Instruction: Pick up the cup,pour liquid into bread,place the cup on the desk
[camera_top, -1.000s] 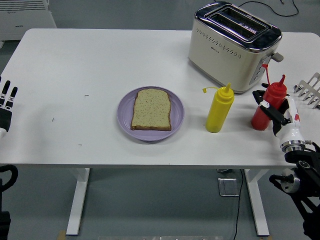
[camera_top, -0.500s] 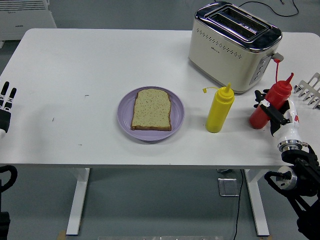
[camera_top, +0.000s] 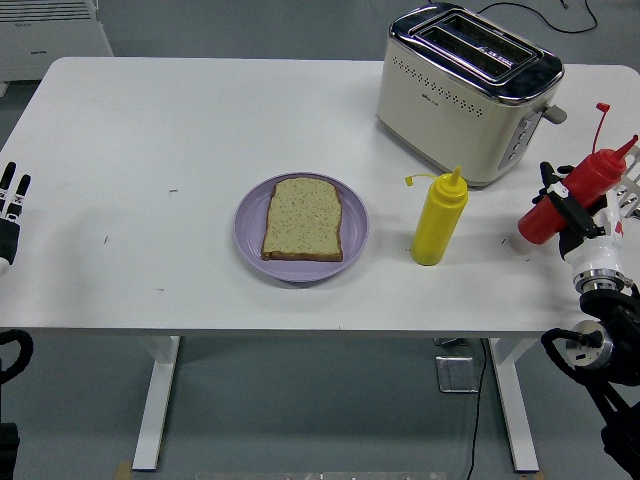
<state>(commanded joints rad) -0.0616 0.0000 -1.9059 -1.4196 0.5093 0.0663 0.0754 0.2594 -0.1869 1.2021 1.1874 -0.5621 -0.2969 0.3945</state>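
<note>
A slice of bread lies on a purple plate at the table's middle. My right hand is shut on a red squeeze bottle at the table's right edge; the bottle is lifted off the table and tilted, its nozzle pointing up and right with its cap tether loose. A yellow squeeze bottle stands upright between the plate and the red bottle. My left hand rests at the left edge, fingers straight and empty.
A cream and chrome toaster stands at the back right. A white rack shows at the right edge behind the red bottle.
My right hand has lifted the red bottle off the table, moved it right and up, and tilted it further to the right. The left hand has not moved.
</note>
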